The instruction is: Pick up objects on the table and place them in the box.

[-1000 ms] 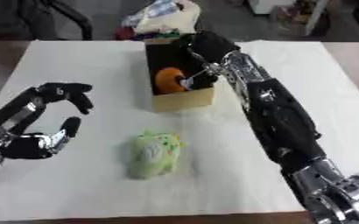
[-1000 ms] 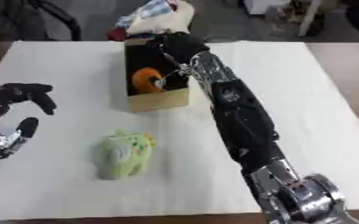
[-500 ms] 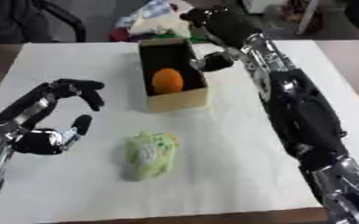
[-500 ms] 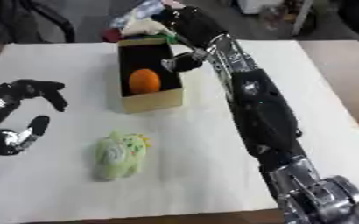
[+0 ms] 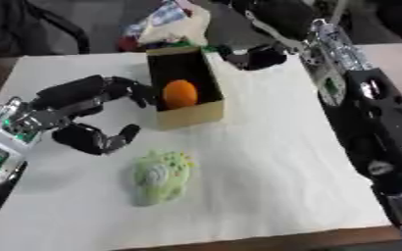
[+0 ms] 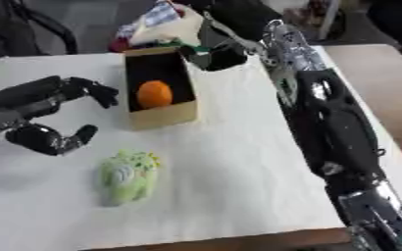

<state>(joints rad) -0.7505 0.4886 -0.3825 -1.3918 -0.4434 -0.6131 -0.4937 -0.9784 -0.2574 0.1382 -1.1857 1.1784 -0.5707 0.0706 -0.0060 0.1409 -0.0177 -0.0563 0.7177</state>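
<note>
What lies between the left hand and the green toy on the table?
Nothing: in the left eye view only bare white table separates the left hand from the green toy.

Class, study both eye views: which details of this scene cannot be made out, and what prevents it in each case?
- Right hand: dark and blurred in both views; fingers open or shut unreadable.
- Box floor: black inside, so anything beside the orange ball is hidden.
- Green toy: blurred; its shape stays unclear.
- Pile of things behind the box: cut off by the top edge.
</note>
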